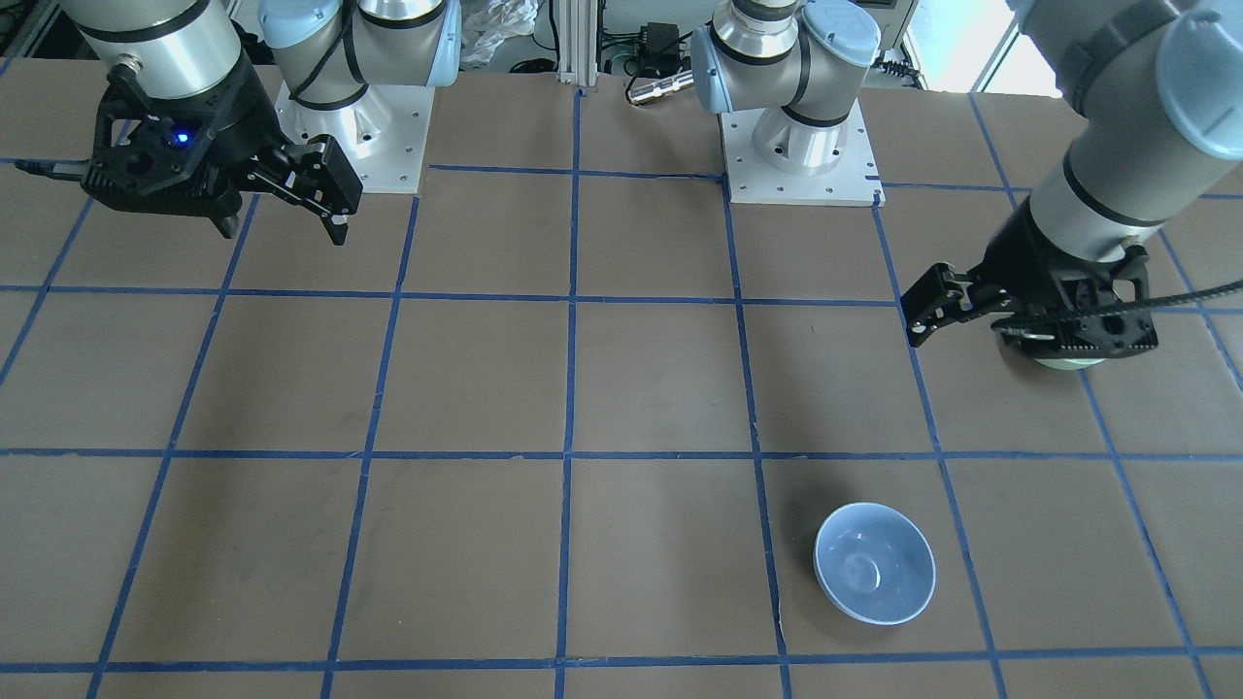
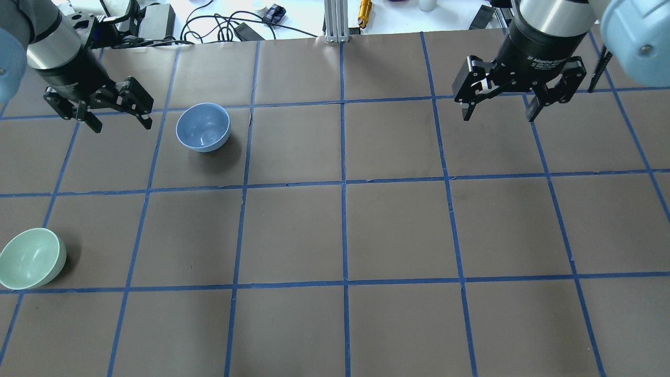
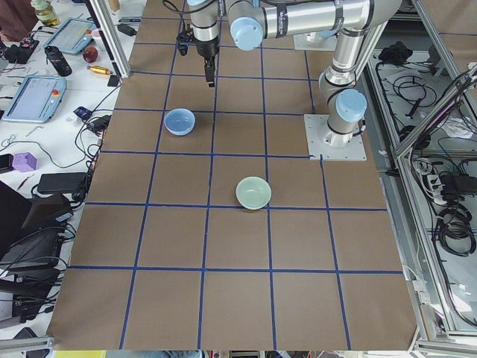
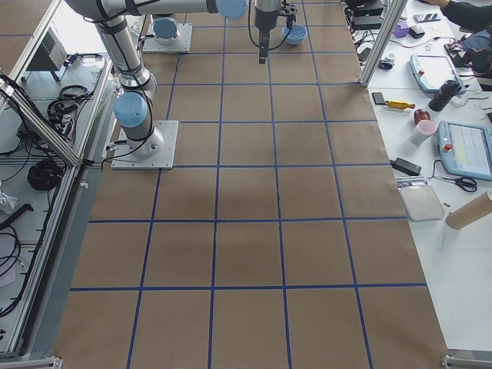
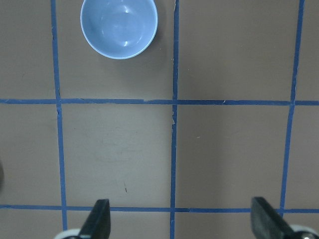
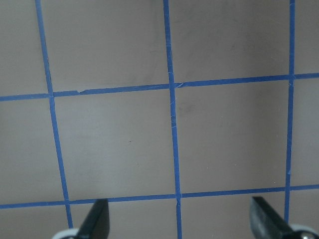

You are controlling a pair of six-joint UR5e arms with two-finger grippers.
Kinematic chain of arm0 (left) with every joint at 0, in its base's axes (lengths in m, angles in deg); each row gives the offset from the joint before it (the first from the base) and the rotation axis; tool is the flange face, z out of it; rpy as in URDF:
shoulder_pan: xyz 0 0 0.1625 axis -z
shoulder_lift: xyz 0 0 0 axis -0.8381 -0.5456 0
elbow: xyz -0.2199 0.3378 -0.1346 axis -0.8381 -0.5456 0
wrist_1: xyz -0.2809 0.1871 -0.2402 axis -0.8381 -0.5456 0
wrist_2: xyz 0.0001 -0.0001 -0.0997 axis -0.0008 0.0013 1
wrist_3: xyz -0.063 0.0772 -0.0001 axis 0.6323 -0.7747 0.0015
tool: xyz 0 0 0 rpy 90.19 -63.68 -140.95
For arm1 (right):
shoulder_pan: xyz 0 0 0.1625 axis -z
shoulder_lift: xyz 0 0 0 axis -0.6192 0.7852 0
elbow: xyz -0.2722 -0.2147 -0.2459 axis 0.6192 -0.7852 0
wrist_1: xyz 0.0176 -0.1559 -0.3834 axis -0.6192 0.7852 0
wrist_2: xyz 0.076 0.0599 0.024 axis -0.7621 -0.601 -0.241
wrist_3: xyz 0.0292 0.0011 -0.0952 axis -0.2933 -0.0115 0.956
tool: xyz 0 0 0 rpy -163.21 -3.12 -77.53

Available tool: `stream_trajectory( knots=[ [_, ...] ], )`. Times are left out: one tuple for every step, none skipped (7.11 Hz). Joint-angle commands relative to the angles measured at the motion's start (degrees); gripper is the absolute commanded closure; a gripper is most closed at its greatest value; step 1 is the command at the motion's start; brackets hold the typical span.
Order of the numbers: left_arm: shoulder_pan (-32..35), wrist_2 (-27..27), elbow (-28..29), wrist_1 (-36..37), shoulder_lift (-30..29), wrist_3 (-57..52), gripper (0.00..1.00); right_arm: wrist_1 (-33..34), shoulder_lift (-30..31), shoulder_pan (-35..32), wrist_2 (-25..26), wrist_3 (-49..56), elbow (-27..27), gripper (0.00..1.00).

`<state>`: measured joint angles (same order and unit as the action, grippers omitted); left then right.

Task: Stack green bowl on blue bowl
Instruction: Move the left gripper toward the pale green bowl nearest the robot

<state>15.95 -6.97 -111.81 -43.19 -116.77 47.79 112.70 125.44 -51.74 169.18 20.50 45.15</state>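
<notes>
The green bowl (image 2: 31, 258) sits upright on the table's left half, near the robot's side. In the front-facing view only a sliver of the green bowl (image 1: 1063, 364) shows under the left gripper. The blue bowl (image 2: 203, 127) stands upright farther out; it also shows in the front-facing view (image 1: 874, 563) and the left wrist view (image 5: 119, 27). My left gripper (image 2: 121, 125) hangs open and empty above the table, left of the blue bowl and well beyond the green bowl. My right gripper (image 2: 498, 118) is open and empty over the far right of the table.
The table (image 2: 345, 230) is brown with a grid of blue tape lines. Cables and small devices (image 2: 209, 21) lie past its far edge. The two arm bases (image 1: 796, 155) stand on plates at the robot's side.
</notes>
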Motion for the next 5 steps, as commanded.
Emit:
stream_trajectory(
  knots=[
    [-11.4, -0.1, -7.2, 8.7, -0.4, -12.6, 0.00, 0.0, 0.0, 0.0, 0.0, 0.0, 0.0, 0.00],
    [-16.8, -0.1, -7.5, 8.4, -0.3, -19.2, 0.00, 0.0, 0.0, 0.0, 0.0, 0.0, 0.0, 0.00],
    [-22.6, 0.4, -7.6, 8.7, -0.5, -29.9, 0.00, 0.0, 0.0, 0.0, 0.0, 0.0, 0.0, 0.00],
    [-28.7, 0.7, -8.4, 8.7, -0.6, -36.2, 0.00, 0.0, 0.0, 0.0, 0.0, 0.0, 0.0, 0.00],
    [-34.0, 0.9, -9.2, 8.7, -0.8, -42.1, 0.00, 0.0, 0.0, 0.0, 0.0, 0.0, 0.0, 0.00]
  ],
)
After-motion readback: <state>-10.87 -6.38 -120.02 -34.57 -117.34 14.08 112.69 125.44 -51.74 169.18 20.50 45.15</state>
